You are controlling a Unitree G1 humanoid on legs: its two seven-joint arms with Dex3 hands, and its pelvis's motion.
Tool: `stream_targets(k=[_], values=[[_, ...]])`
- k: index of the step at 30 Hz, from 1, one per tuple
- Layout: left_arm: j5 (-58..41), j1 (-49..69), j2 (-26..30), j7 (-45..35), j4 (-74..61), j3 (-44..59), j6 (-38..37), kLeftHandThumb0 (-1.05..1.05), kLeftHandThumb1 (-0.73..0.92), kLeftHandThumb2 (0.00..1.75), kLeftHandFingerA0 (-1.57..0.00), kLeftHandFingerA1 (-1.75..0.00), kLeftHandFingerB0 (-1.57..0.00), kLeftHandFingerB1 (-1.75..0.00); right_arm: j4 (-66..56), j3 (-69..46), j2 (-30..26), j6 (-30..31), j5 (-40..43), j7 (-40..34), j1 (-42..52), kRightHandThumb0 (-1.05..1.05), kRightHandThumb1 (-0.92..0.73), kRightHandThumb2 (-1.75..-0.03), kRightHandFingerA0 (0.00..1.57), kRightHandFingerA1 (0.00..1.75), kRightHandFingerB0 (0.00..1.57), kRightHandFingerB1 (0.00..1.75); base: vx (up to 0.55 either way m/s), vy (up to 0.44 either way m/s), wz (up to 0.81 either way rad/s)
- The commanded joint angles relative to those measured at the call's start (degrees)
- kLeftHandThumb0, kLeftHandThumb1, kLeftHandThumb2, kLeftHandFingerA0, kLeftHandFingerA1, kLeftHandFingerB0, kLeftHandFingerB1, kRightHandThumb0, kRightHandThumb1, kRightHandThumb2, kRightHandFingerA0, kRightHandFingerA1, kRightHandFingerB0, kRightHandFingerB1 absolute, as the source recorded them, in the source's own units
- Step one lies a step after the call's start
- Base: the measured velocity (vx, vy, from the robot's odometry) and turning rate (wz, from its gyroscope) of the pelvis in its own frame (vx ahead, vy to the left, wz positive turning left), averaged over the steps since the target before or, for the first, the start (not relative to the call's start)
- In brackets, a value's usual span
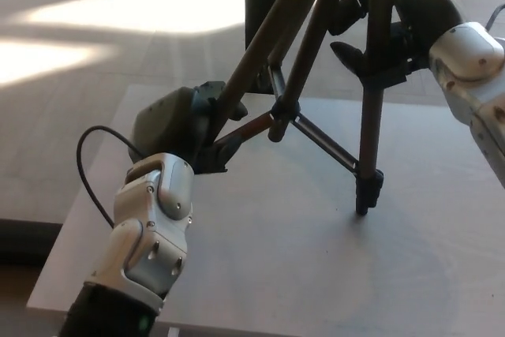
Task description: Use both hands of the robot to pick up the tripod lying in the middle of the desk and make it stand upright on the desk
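Note:
The black tripod (316, 45) stands nearly upright over the white desk (276, 274), legs spread. Its right leg (371, 116) reaches down to a foot (364, 195) at the desk surface. My left hand (177, 128) is shut around the lower end of the left leg (237, 92). At the upper right, my right hand (402, 13) is shut on the right leg near its clamp. The centre column (262, 13) rises behind, and braces meet at a hub (280, 112). The tripod's top is out of frame.
The desk's left edge (75, 219) and front edge (237, 329) are near my left forearm (146, 242). A black cable (87, 179) loops beside the left wrist. Sunlit floor (95, 21) lies beyond the desk.

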Motion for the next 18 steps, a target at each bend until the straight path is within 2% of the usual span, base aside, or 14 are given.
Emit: stream_targets(k=[1, 4, 6, 8, 9, 10, 11, 12, 13, 15, 16, 17, 18], values=[[-0.7, 1.0, 1.8, -2.0, -1.4, 1.7, 8.3, -0.21, 0.73, 0.64, -0.78, -1.01, -0.58, -0.53, 2.2, -0.5, -0.5, 3.2, -4.2, 4.9, -1.9, -0.21, -0.45, -1.27, 0.95, 1.75, 0.82, 1.52, 0.00, 0.000, 0.00], [-0.4, 0.8, 2.8, -3.0, -1.4, 0.8, 8.8, -0.22, 0.74, 0.65, -0.81, -0.99, -0.56, -0.57, 3.7, 0.0, -0.5, 3.8, -4.8, 6.6, -2.0, -0.22, -0.48, -1.23, 0.93, 1.75, 0.78, 1.52, 0.00, 0.000, 0.00], [-0.5, 1.2, 3.2, -4.0, -1.9, 0.4, 8.9, -0.24, 0.74, 0.64, -0.73, -0.89, -0.60, -0.60, 5.4, 1.7, -0.4, 4.2, -6.8, 6.9, -2.1, -0.23, -0.50, -1.14, 0.90, 1.75, 0.76, 1.52, 0.00, 0.000, 0.00], [-1.7, 2.1, 2.6, -3.8, -2.1, 1.2, 9.6, -0.23, 0.72, 0.68, -0.84, -0.98, -0.59, -0.60, 7.3, 1.4, 0.0, 2.4, -7.0, 7.7, -1.6, -0.22, -0.51, -1.12, 0.89, 1.75, 0.68, 1.52, 0.00, 0.000, 0.00], [-2.1, 2.6, 2.4, -3.6, -2.2, 1.4, 9.5, -0.22, 0.70, 0.68, -0.87, -1.06, -0.61, -0.63, 8.1, 1.2, 0.3, 1.5, -7.1, 8.0, -1.4, -0.20, -0.50, -1.12, 0.88, 1.75, 0.70, 1.39, 0.00, 0.000, 0.00], [-2.3, 3.0, 2.5, -3.2, -2.3, 1.5, 8.8, -0.22, 0.70, 0.68, -0.87, -1.06, -0.61, -0.63, 8.8, 1.1, 0.4, 0.6, -7.5, 8.4, -1.3, -0.20, -0.50, -1.12, 0.88, 1.75, 0.70, 1.39, 0.00, 0.000, 0.00], [-2.8, 3.4, 2.0, -3.1, -2.6, 1.8, 9.5, -0.23, 0.70, 0.68, -0.88, -1.30, -0.64, -0.65, 9.8, 1.2, 0.5, 0.1, -7.8, 8.9, -1.2, -0.21, -0.50, -1.13, 0.88, 1.75, 0.69, 1.44, 0.00, 0.000, 0.00], [-2.7, 3.4, 2.2, -3.0, -2.4, 1.5, 9.5, -0.23, 0.71, 0.67, -0.75, -1.19, -0.62, -0.65, 10.6, 1.4, 0.7, -0.5, -8.5, 9.2, -1.2, -0.21, -0.48, -1.20, 0.90, 1.75, 0.76, 1.46, 0.00, 0.000, 0.00], [-3.6, 4.3, 1.4, -2.7, -2.7, 2.0, 9.7, -0.24, 0.69, 0.68, -0.85, -1.25, -0.64, -0.68, 13.0, 2.0, 1.3, -0.7, -9.2, 9.5, -1.3, -0.23, -0.48, -1.21, 0.90, 1.73, 0.79, 1.43, 0.00, 0.000, 0.00], [-3.8, 4.1, 1.5, -2.8, -2.7, 1.9, 9.8, -0.24, 0.69, 0.68, -0.85, -1.25, -0.64, -0.68, 13.7, 1.6, 1.4, -1.1, -9.7, 9.8, -1.5, -0.23, -0.48, -1.21, 0.90, 1.73, 0.79, 1.43, 0.00, 0.000, 0.00], [-5.7, 5.2, -0.1, -3.3, -3.9, 3.3, 11.5, -0.25, 0.70, 0.69, -1.03, -1.33, -0.67, -0.71, 15.2, 4.2, 1.7, -2.3, -12.2, 9.8, -1.2, -0.26, -0.50, -1.11, 0.93, 1.71, 0.79, 1.44, 0.00, 0.000, 0.00], [-7.3, 6.7, -0.9, -3.1, -5.0, 4.4, 10.3, -0.23, 0.68, 0.70, -1.09, -1.33, -0.65, -0.72, 15.8, 4.9, 2.0, -2.3, -12.9, 9.7, -1.1, -0.27, -0.54, -1.06, 0.94, 1.71, 0.76, 1.42, 0.00, 0.000, 0.00], [-7.1, 6.9, -1.5, -3.1, -5.4, 4.6, 11.6, -0.29, 0.69, 0.68, -1.12, -1.37, -0.66, -0.71, 16.2, 5.1, 2.2, -1.9, -13.1, 9.7, -1.1, -0.27, -0.56, -1.05, 0.92, 1.70, 0.68, 1.41, 0.00, 0.000, 0.00]])
